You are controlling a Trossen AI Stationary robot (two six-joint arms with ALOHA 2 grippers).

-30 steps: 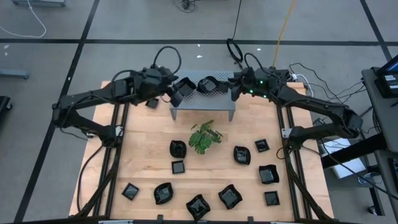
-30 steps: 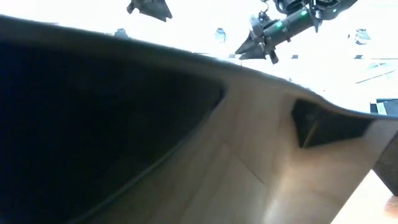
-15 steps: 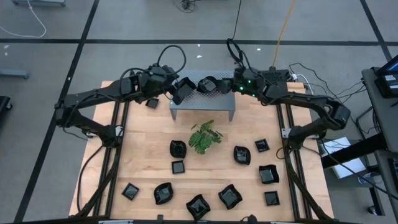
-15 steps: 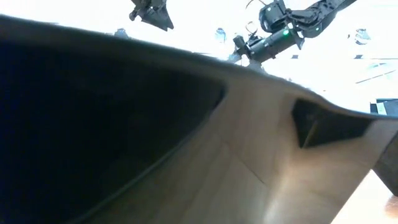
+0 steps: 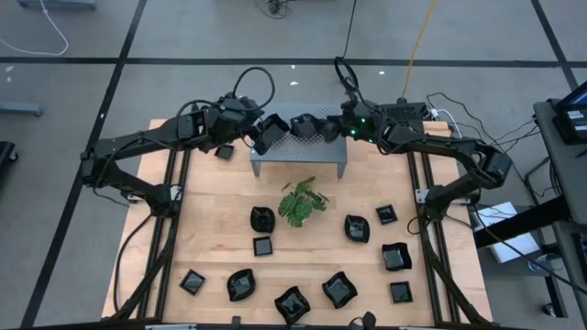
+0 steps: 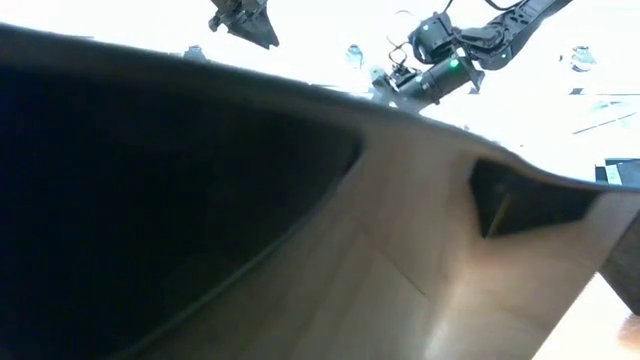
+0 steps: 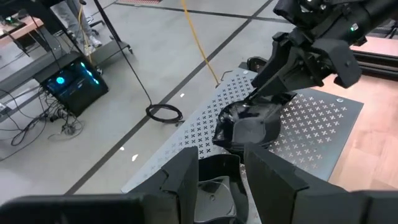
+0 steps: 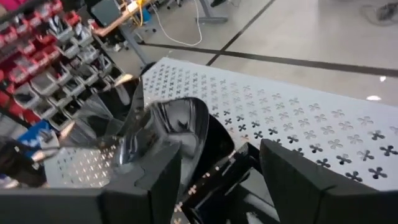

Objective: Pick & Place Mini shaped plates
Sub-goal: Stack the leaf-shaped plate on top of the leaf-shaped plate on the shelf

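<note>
Reaching over the grey perforated metal stand [image 5: 301, 147] at the table's far edge, the right gripper [image 5: 316, 128] has its fingers part open at a rounded glossy black mini plate [image 5: 304, 123] resting on the stand's perforated top; the right wrist view shows the plate [image 8: 168, 134] tilted on edge between the dark fingers. Facing it across the stand, the left gripper [image 5: 269, 134] clamps a second black mini plate [image 7: 214, 186], its fingers [image 7: 186, 180] pressed against the dish's sides, and from that wrist view the right gripper [image 7: 273, 84] and its plate [image 7: 249, 124] are seen just beyond, over the patterned metal. The left gripper's dish hangs close to the resting one but apart from it, above the stand's left half. In front of the stand sits a green leafy plant [image 5: 301, 202] on the wooden table [image 5: 211, 229]. Nearer the front, the remaining mini shaped plates lie scattered: one wavy-edged beside the plant [image 5: 262, 219], a small square one below it [image 5: 262, 246], and others spread along the front and right [image 5: 338, 290]. A further small dish [image 5: 223, 151] rests near the table's far left corner, beside the left arm.
</note>
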